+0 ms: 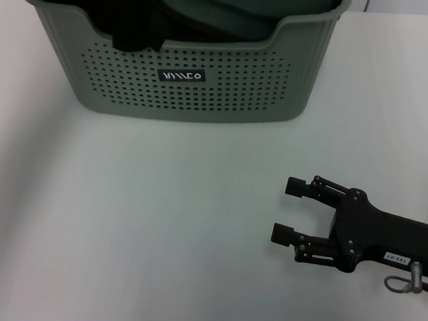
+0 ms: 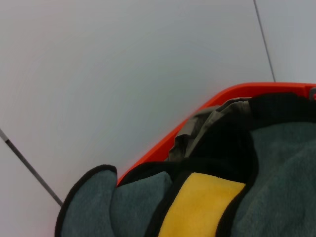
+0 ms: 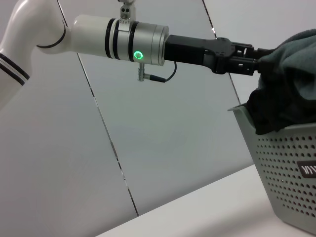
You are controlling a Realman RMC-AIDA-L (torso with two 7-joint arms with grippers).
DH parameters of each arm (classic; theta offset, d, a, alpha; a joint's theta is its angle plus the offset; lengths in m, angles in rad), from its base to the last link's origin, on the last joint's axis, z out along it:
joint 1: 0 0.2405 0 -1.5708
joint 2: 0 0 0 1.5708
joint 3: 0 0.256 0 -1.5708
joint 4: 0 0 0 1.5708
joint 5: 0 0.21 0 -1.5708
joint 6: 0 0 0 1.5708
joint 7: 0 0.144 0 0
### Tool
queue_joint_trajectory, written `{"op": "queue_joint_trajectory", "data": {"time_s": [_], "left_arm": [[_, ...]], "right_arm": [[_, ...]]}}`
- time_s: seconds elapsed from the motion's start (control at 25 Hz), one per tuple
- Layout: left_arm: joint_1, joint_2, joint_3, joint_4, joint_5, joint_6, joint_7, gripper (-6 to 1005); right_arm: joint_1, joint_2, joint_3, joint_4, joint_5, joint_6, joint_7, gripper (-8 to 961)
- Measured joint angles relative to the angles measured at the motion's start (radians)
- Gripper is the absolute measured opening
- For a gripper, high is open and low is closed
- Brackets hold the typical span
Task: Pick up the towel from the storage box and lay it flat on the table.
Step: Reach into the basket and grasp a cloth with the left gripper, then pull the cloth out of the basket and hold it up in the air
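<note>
The right gripper [image 1: 285,208] is lying nearest in the head view, low over the white table [image 1: 137,221] at its near right, well apart from the storage box [image 1: 183,78]; its two black fingers are standing apart with nothing between them, pointing toward the robot's left. One box is sitting at the far side of the table: a sage grey-green plastic basket with rows of small holes in its walls, a dipped rim at the front and a small dark label [image 1: 181,75] with white lettering. One towel [image 1: 230,12] is sitting inside it, bunched up and rising above the rim; it is showing as dark green fuzzy cloth with black edging, and the left wrist view is showing one yellow patch [image 2: 205,205] of its other side framed by that black border. One piece of black fabric [image 1: 132,21] is draping over the box's front rim on the robot's left side, touching the towel.

One left gripper [image 3: 247,58] is reaching in level above the box in the right wrist view, its dark end meeting the raised towel; whether its fingers are apart or clamped on the cloth cannot be told, since the cloth is hiding the tips. A green ring light [image 3: 138,55] is glowing on that arm's silver wrist.
</note>
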Motion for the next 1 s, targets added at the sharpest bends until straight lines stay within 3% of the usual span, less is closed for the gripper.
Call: {"op": "queue_joint_trajectory", "data": {"time_s": [0.48, 0.6, 0.76, 0.92, 1.0], "left_arm": [[-0.004, 0.0, -0.007, -0.007, 0.0, 0.014, -0.001, 434], [0.002, 0.0, -0.014, 0.001, -0.027, 0.014, -0.001, 274], [0.018, 0.0, -0.076, 0.016, -0.177, 0.014, 0.022, 35], [0.061, 0.0, -0.18, 0.024, -0.458, 0.016, 0.121, 36], [0.098, 0.0, -0.235, 0.012, -0.684, 0.041, 0.232, 36]], "right_arm": [[-0.003, 0.0, 0.014, 0.006, 0.001, 0.0, -0.008, 860], [-0.007, 0.0, 0.014, 0.006, 0.001, 0.0, -0.012, 859], [-0.013, 0.0, 0.014, 0.006, 0.001, -0.001, -0.012, 857], [-0.019, 0.0, 0.022, 0.006, 0.002, -0.005, -0.013, 855], [-0.026, 0.0, 0.034, 0.006, 0.002, -0.01, -0.018, 854]]}}
